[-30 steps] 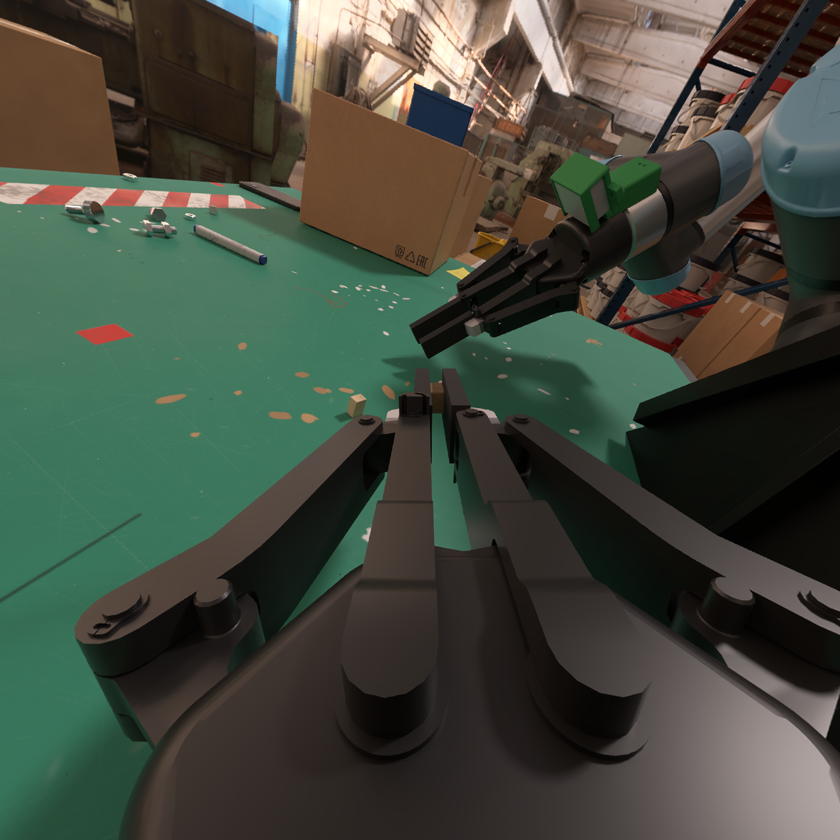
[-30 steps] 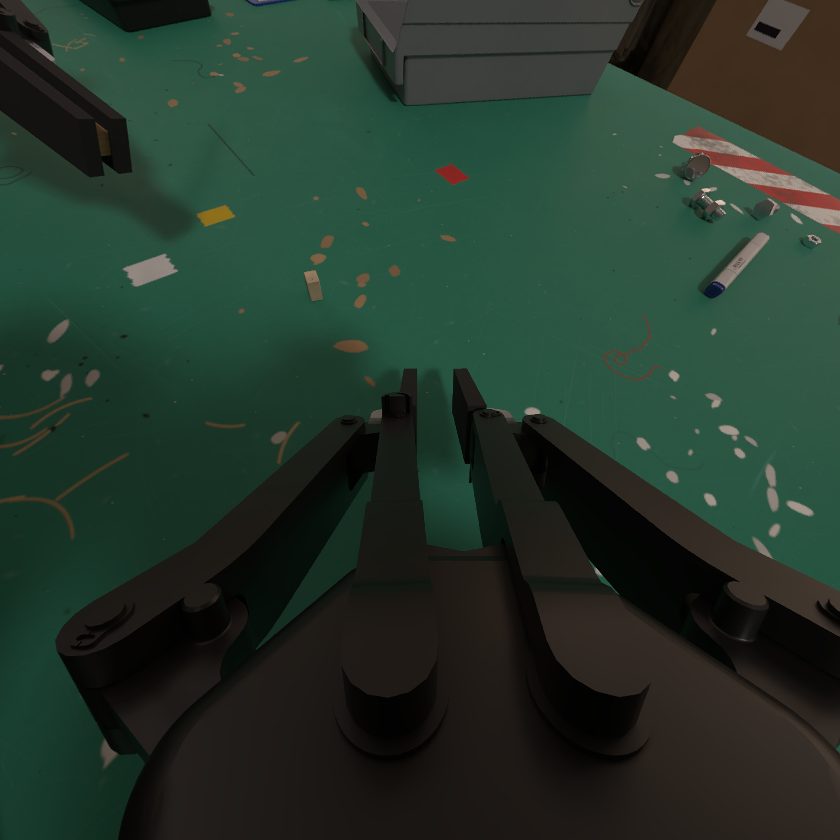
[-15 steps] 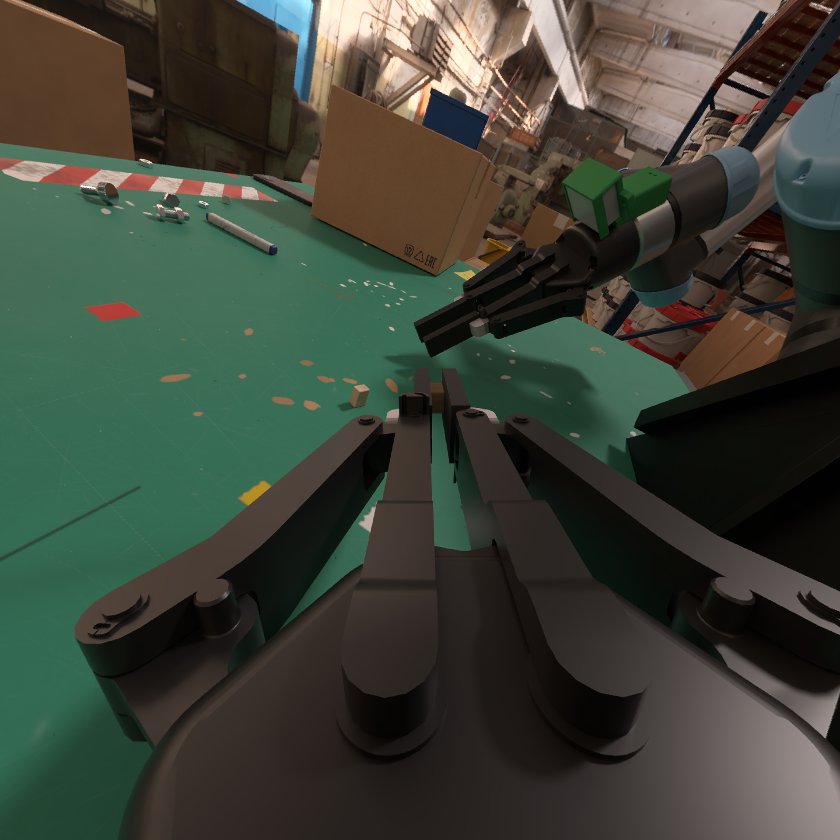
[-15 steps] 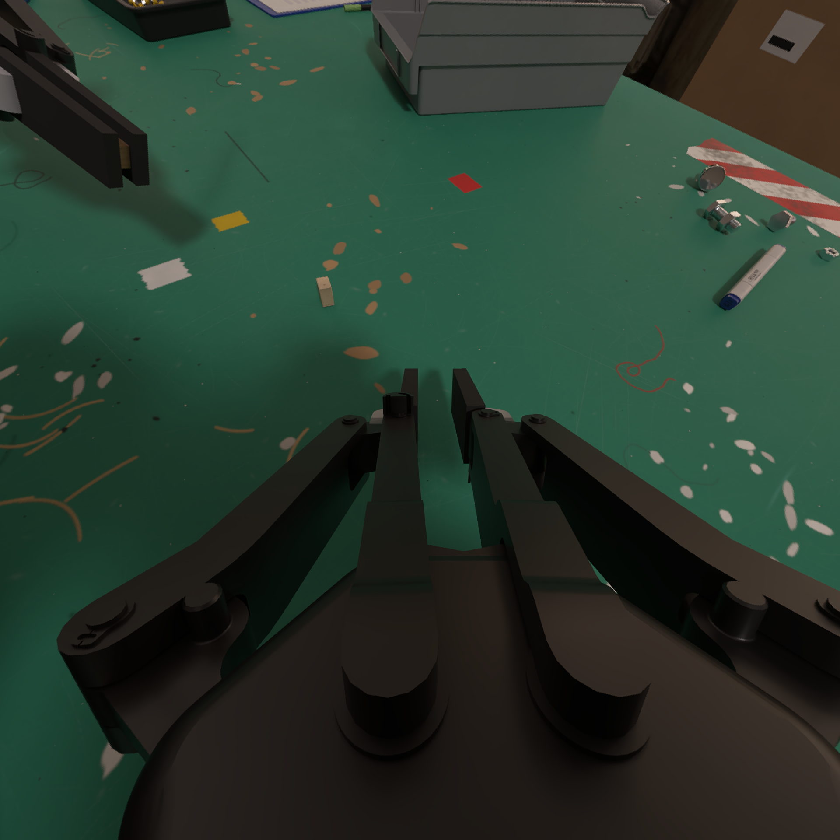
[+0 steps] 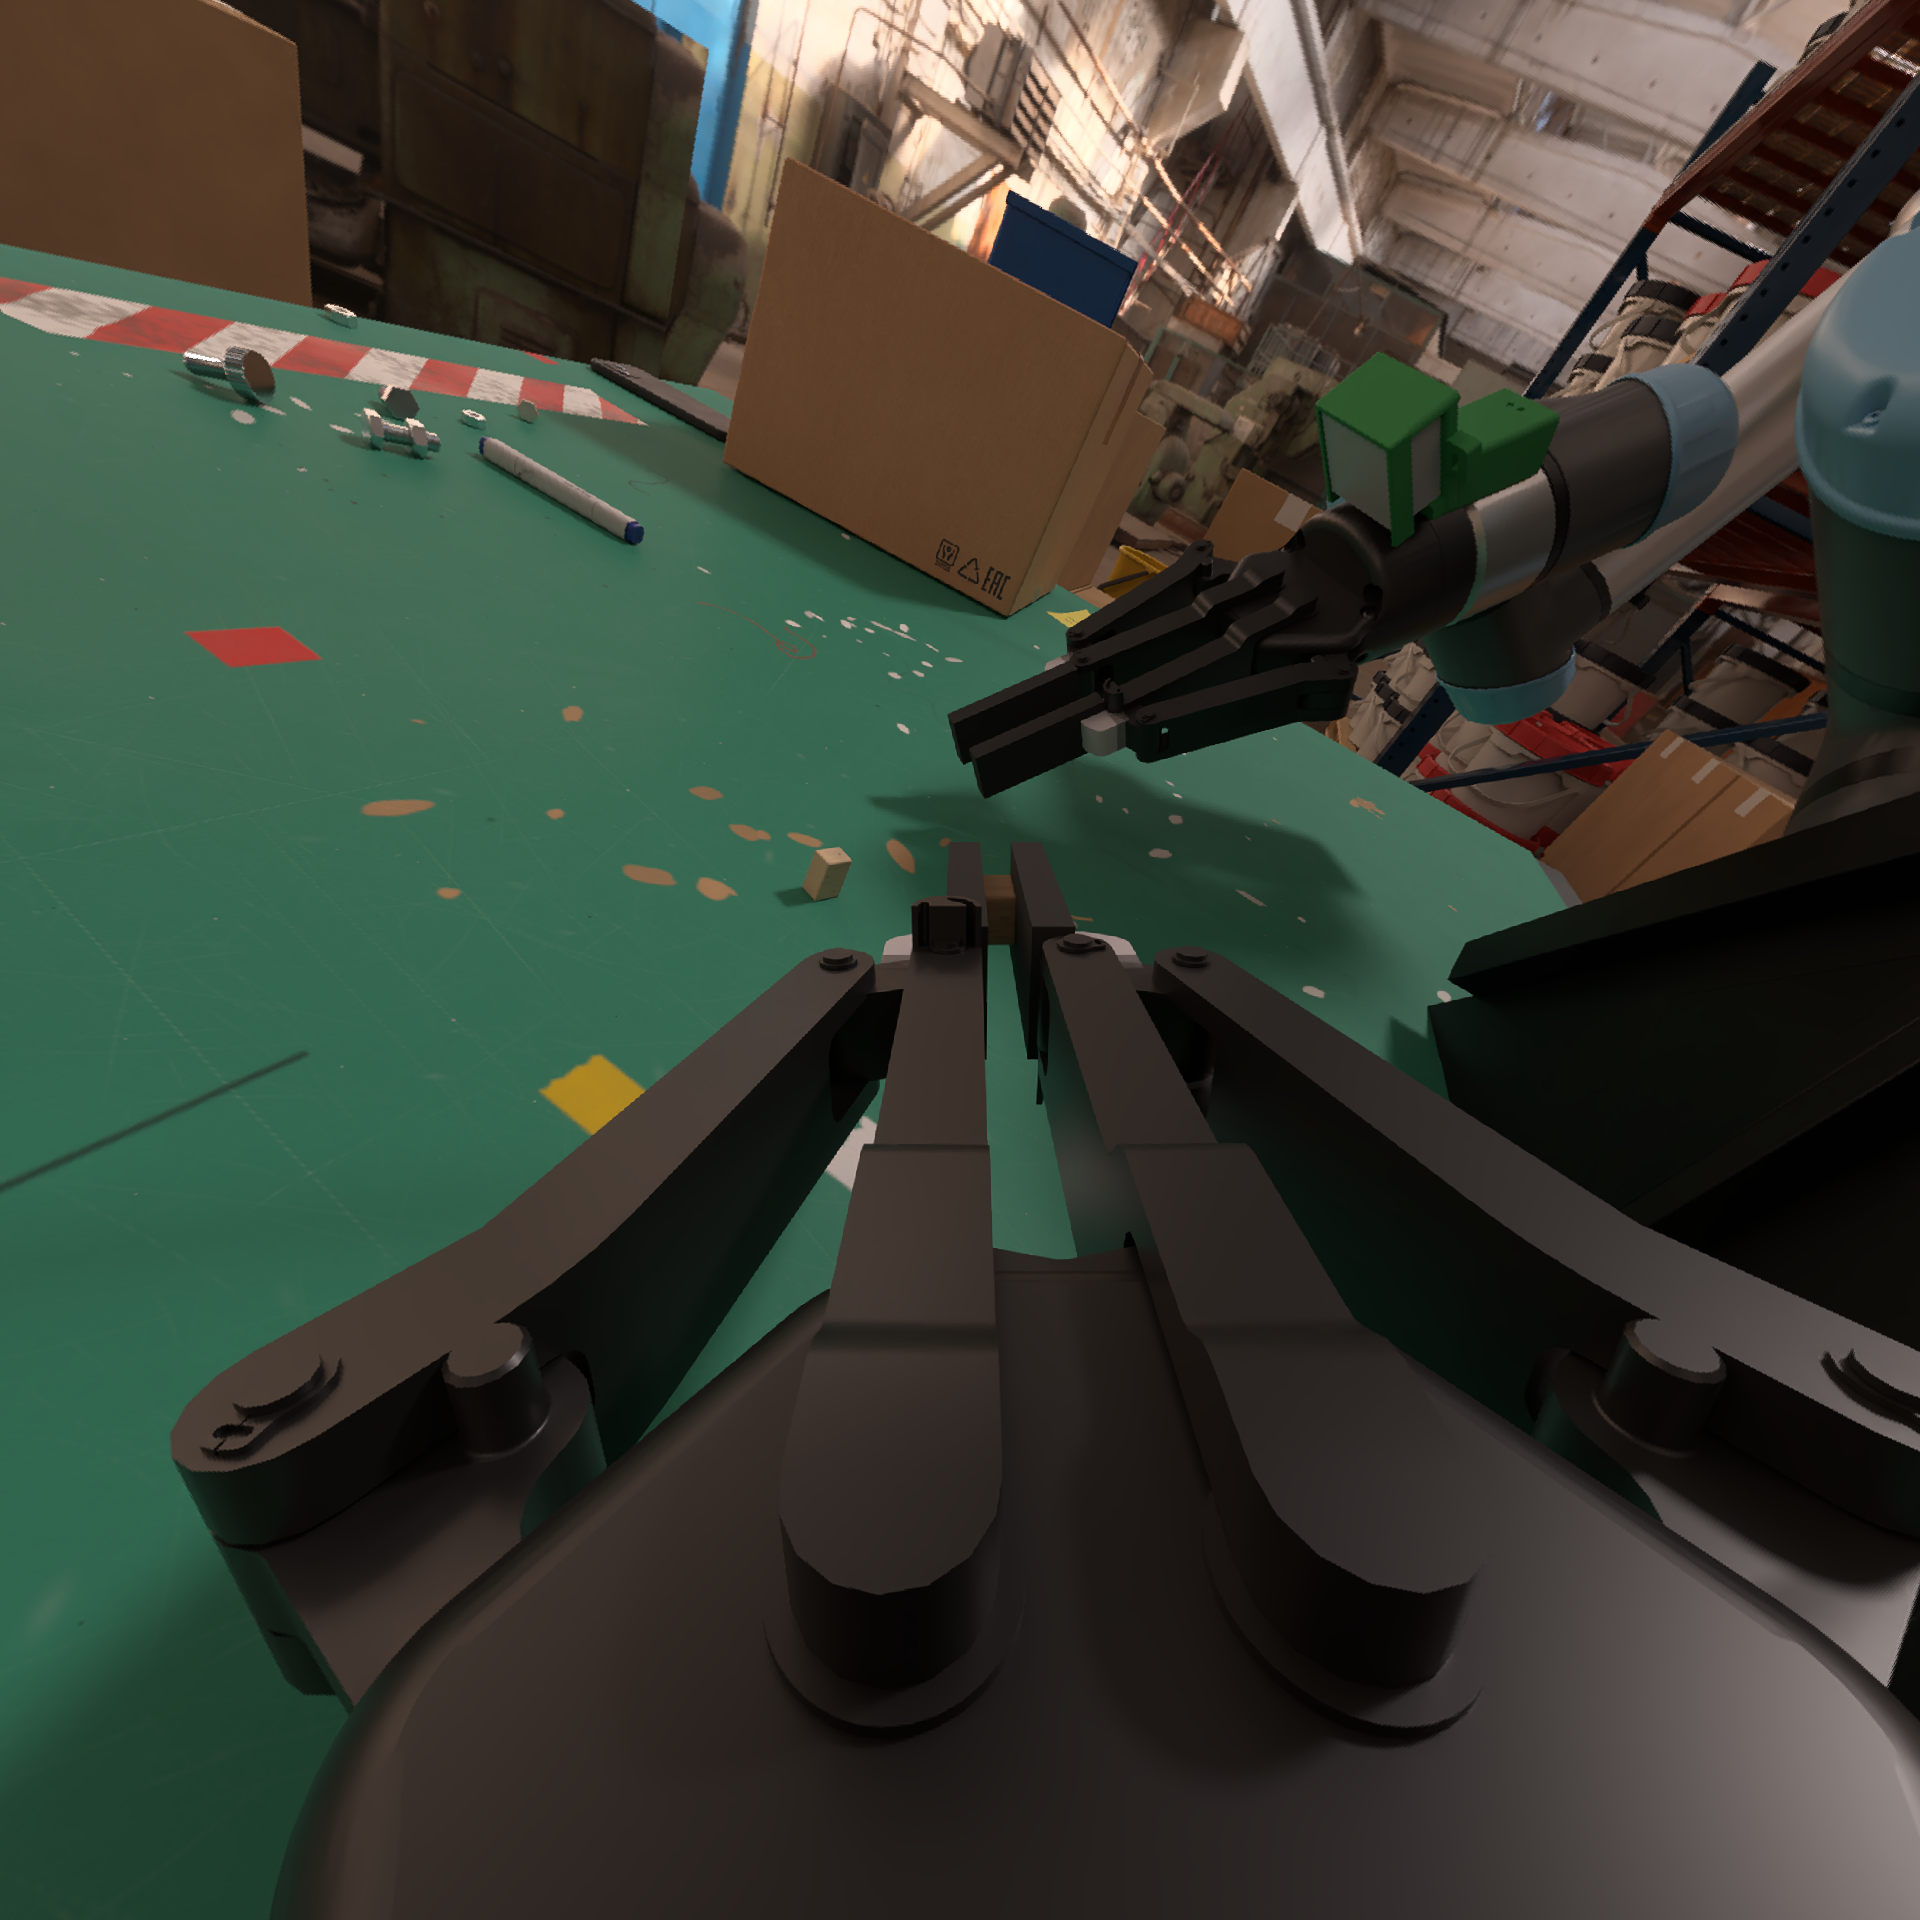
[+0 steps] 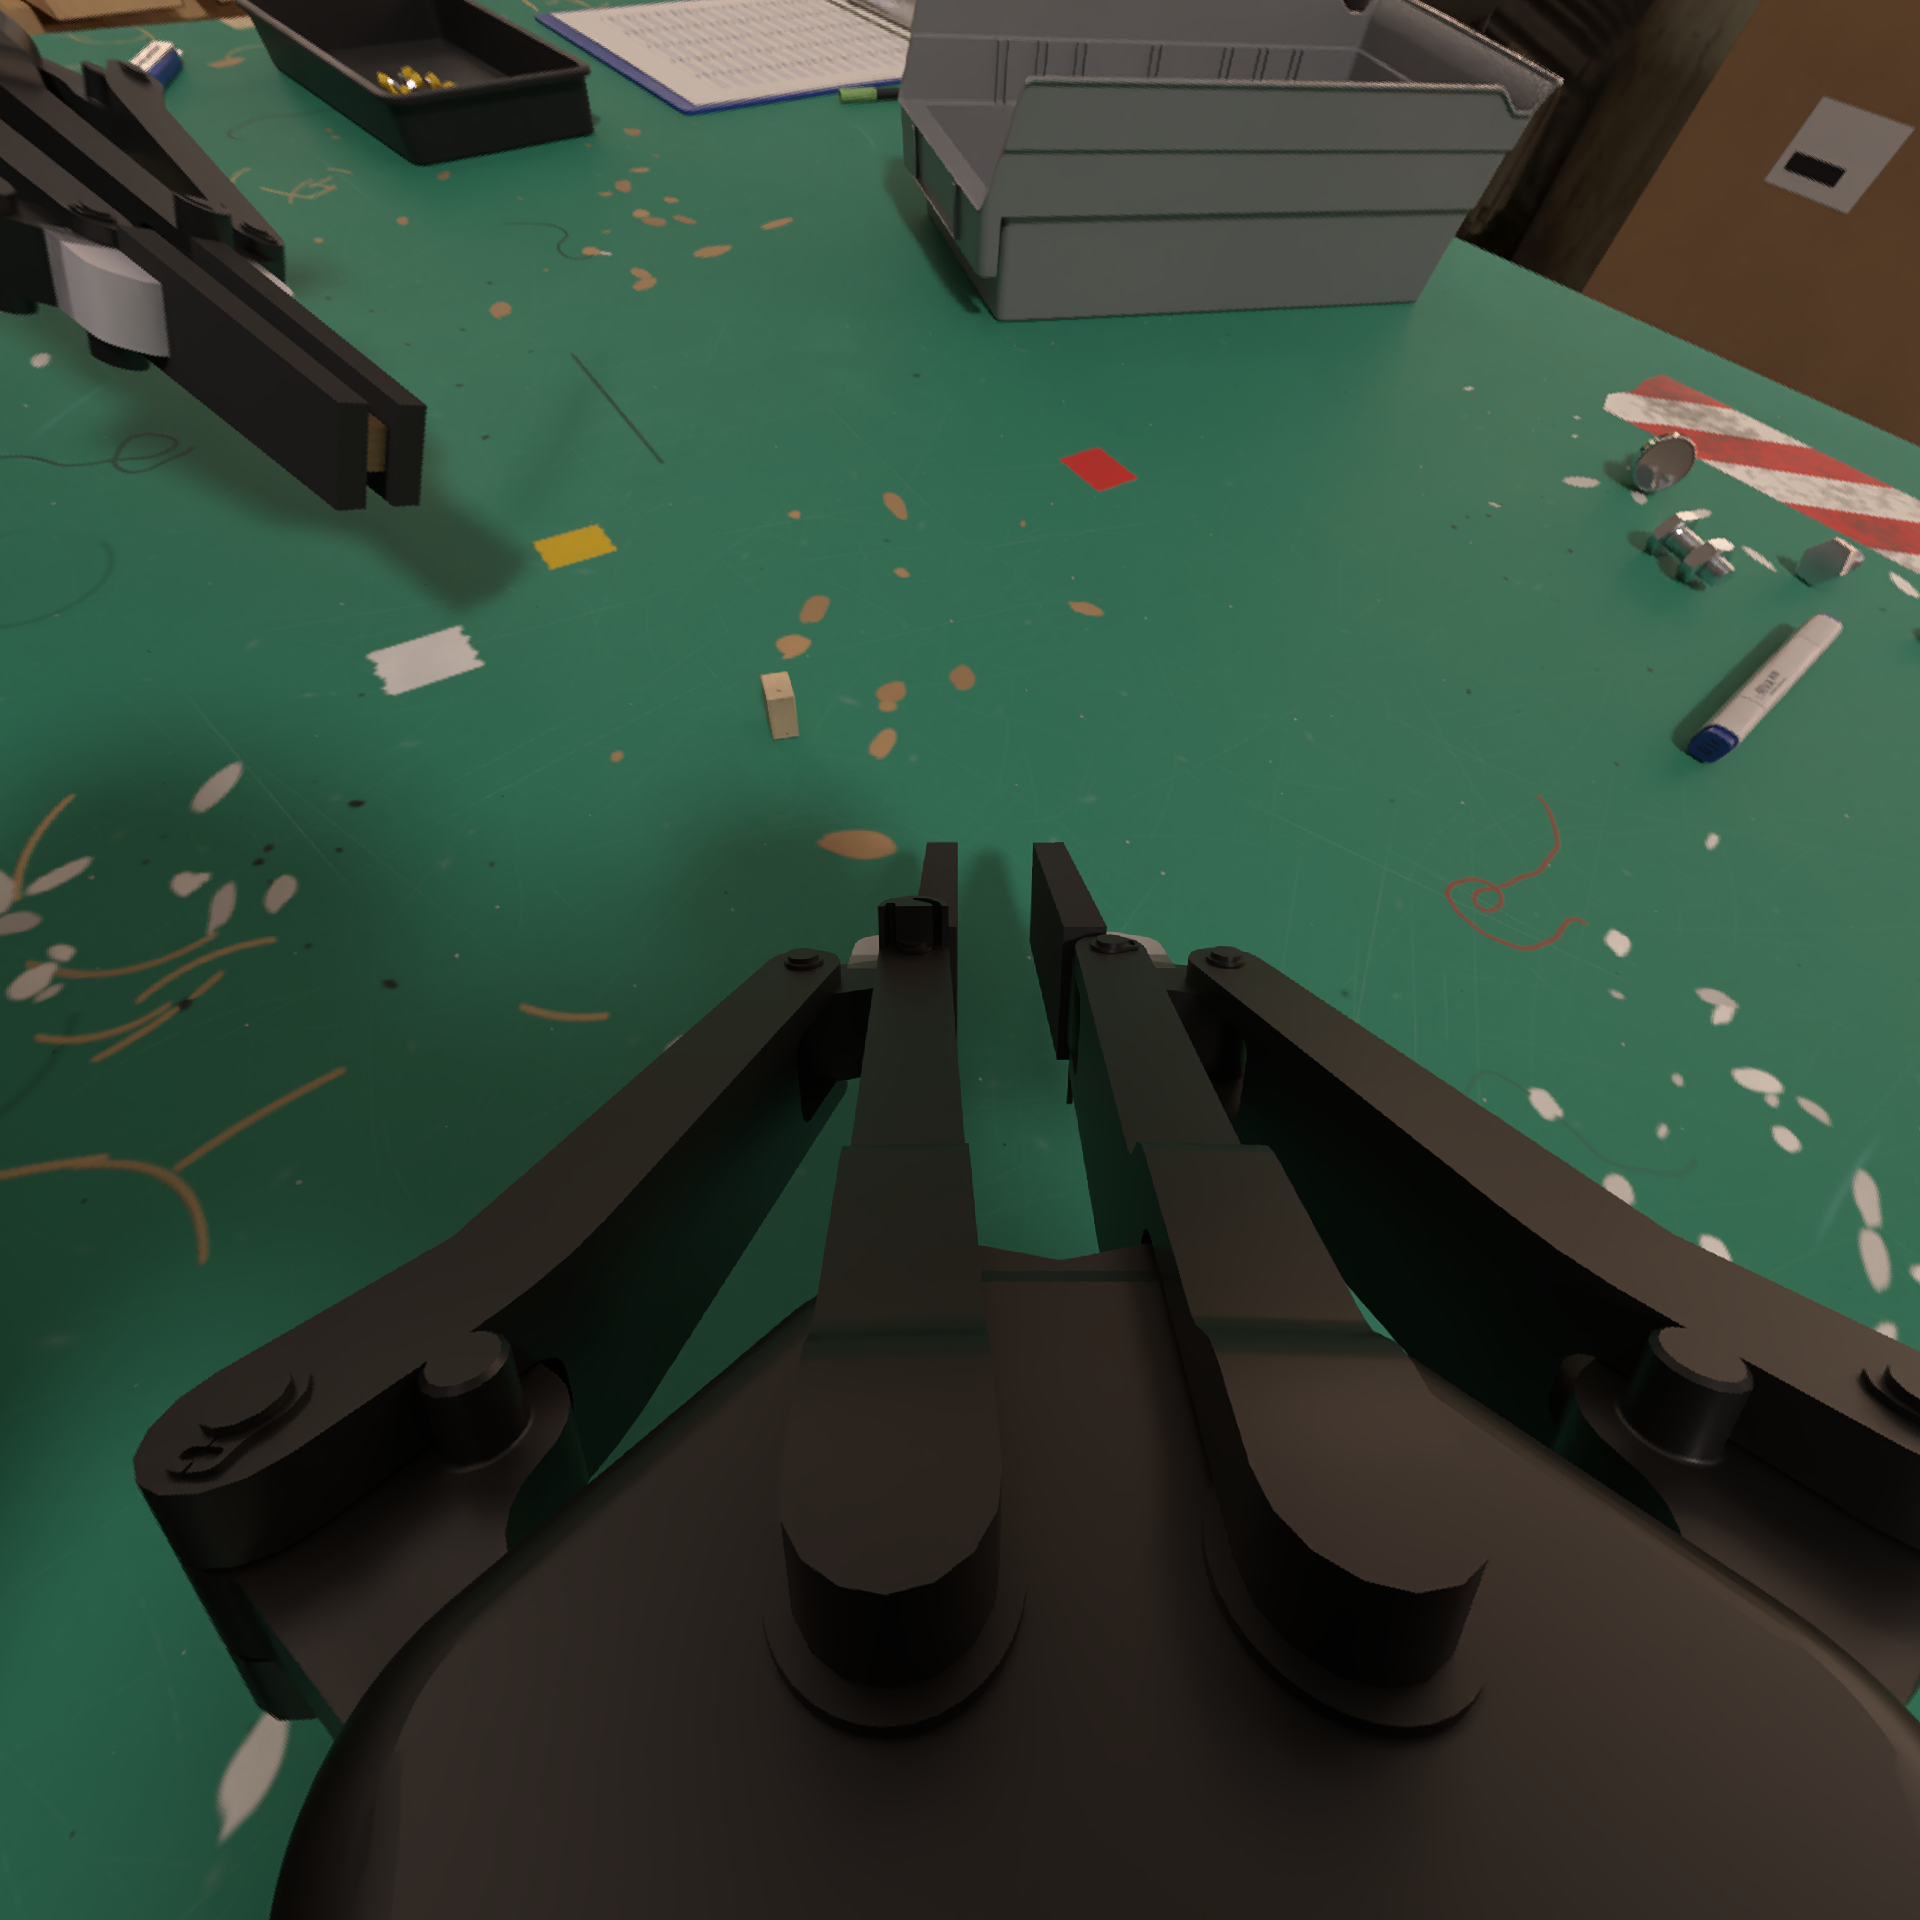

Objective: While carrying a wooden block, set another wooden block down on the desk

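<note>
A pale wooden block (image 6: pixel 779 704) lies by itself on the green desk (image 6: pixel 1247 644); it also shows in the left wrist view (image 5: pixel 828 871). My left gripper (image 5: pixel 997 868) is shut on a second, darker wooden block (image 5: pixel 1000 902) and holds it above the desk. The right wrist view shows this gripper at upper left (image 6: pixel 390 457) with the block (image 6: pixel 376 457) between its fingertips. My right gripper (image 6: pixel 992 862) is slightly open and empty, above the desk and short of the pale block. It shows in the left wrist view (image 5: pixel 977 753) beyond the left fingers.
A grey bin (image 6: pixel 1195 197), a black tray (image 6: pixel 416 83) and a clipboard (image 6: pixel 727 42) stand at the far side. A marker (image 6: pixel 1761 691) and bolts (image 6: pixel 1688 551) lie to the right. A cardboard box (image 5: pixel 925 405) stands at the desk's edge. Tape patches (image 6: pixel 574 545) dot the mat.
The left gripper, still holding its block, has moved nearer the desk's middle. The right gripper has moved a little closer to the pale block, which has not moved.
</note>
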`<state>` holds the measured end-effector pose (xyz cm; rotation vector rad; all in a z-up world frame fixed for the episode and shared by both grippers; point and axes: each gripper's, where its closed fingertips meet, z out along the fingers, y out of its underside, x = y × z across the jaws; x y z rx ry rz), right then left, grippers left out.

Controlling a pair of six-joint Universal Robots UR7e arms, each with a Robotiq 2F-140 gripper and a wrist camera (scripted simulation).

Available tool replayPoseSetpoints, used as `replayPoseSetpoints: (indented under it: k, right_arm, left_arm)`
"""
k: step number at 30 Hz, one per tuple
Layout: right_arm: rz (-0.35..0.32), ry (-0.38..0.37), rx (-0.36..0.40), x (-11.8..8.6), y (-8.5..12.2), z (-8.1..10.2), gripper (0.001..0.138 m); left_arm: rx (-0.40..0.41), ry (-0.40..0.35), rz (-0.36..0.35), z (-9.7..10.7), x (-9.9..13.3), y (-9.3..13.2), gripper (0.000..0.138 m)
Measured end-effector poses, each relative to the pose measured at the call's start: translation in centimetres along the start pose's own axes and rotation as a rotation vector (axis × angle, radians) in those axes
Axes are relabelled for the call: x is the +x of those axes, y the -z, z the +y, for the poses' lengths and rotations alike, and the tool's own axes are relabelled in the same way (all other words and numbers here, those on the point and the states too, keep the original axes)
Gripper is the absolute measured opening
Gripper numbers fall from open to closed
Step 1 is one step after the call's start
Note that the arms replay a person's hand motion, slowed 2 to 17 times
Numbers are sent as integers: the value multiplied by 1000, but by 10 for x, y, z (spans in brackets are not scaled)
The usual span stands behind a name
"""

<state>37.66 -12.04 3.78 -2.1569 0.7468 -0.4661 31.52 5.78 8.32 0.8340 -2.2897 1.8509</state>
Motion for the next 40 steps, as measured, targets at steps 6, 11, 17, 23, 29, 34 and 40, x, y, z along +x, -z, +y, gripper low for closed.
replayPoseSetpoints:
  k: [6,11,17,23,29,34,40]
  right_arm:
    - [-19,10,20,-5,-3,-7,19]
    - [-30,17,26,-9,-5,-10,19]
    - [-45,23,37,-12,-6,-15,19]
    - [-63,29,47,-17,-8,-19,19]
    - [-111,52,75,-30,-9,-28,19]
    - [-194,75,120,-49,-8,-40,20]
    - [-289,150,185,-75,-3,-57,22]
  left_arm:
    - [0,6,-7,2,-2,0,8]
    - [-5,20,-13,4,-4,1,8]
    - [-35,32,-30,8,-8,-1,8]
    - [-63,40,-44,11,-11,-5,8]
    - [-87,4,-30,11,-7,-13,8]
    - [-98,-24,-19,8,-3,-21,8]
    - [-82,-32,-2,-2,-1,-27,8]
